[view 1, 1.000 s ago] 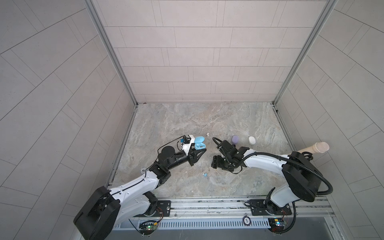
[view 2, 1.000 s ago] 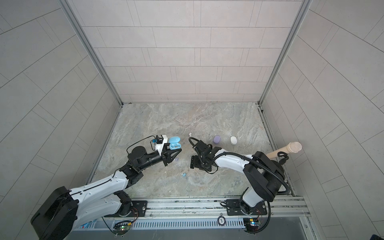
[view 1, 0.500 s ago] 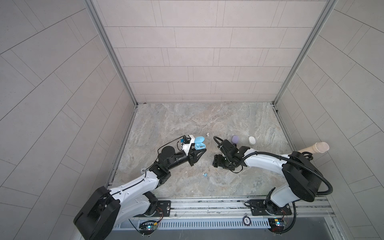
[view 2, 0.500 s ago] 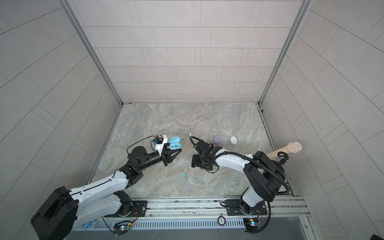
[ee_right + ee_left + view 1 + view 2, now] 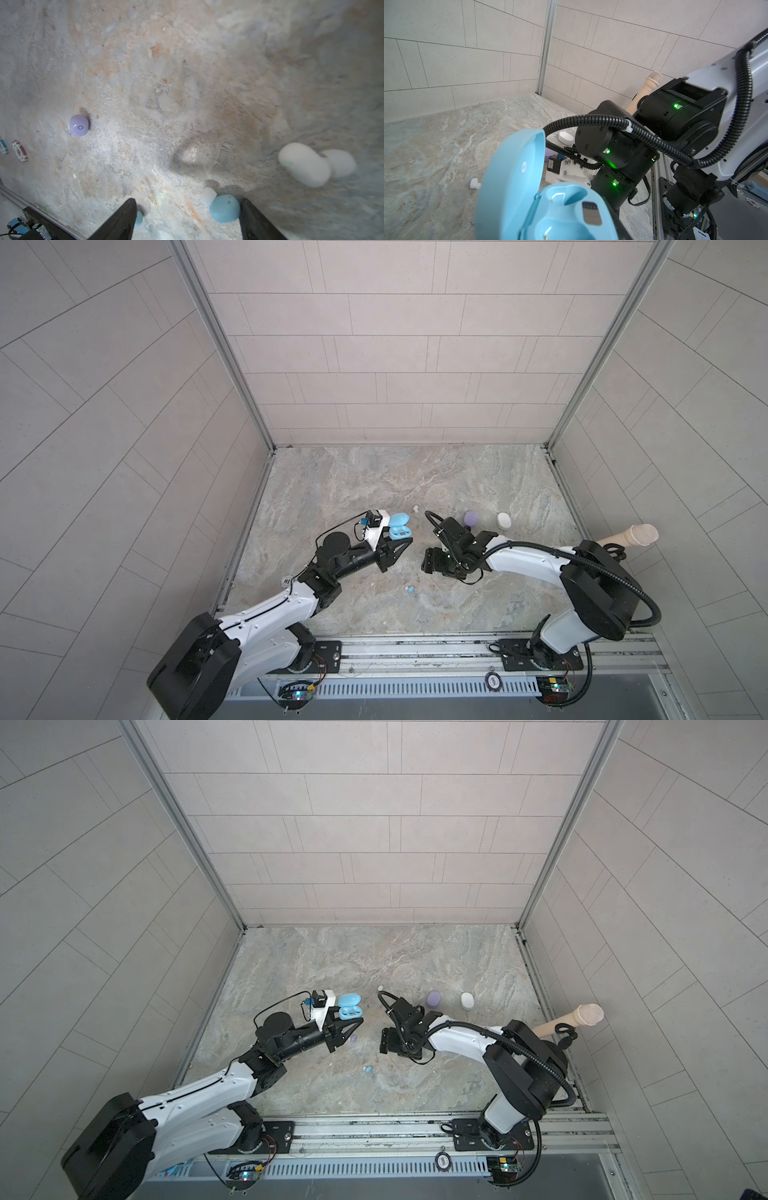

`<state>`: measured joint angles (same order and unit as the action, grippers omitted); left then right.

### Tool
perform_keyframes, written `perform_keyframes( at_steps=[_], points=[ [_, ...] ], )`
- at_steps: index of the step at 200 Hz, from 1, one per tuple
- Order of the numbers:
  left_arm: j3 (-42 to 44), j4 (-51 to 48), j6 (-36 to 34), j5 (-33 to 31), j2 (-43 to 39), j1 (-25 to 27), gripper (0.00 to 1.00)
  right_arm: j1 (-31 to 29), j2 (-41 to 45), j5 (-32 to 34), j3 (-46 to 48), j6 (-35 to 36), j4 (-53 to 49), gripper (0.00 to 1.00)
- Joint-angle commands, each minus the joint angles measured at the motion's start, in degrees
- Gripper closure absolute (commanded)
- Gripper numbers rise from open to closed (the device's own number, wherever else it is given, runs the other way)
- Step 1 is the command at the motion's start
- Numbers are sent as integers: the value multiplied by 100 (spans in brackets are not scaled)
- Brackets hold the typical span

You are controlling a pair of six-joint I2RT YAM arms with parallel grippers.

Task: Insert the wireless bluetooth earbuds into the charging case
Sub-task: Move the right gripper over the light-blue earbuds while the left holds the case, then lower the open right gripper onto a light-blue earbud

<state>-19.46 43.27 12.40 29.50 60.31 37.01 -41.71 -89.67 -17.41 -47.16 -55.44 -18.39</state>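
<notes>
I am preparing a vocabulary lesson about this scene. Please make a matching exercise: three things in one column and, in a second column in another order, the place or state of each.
Things
1. blue charging case
2. lilac charging case
3. light blue earbud

Places and states
a. on the table, beside the white charging case
b. lid open, gripped by the left claw
c. on the table, inside the open right claw

Pairs: 1-b, 2-a, 3-c
</notes>
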Motion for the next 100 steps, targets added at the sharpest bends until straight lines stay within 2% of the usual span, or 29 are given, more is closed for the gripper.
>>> perform_keyframes(
  at_steps=[1, 53, 100],
  points=[
    [-14, 109, -63, 13, -133, -36, 100, -70, -25, -159, -162, -101, 18, 20],
    [-1, 86, -85, -14, -165, -32, 100, -318, 4, -401, -396, -336, 503, 20],
    [-2, -51, -124, -72, -296, -36, 100, -337, 121, -226, -441, -159, -27, 20]
  ],
)
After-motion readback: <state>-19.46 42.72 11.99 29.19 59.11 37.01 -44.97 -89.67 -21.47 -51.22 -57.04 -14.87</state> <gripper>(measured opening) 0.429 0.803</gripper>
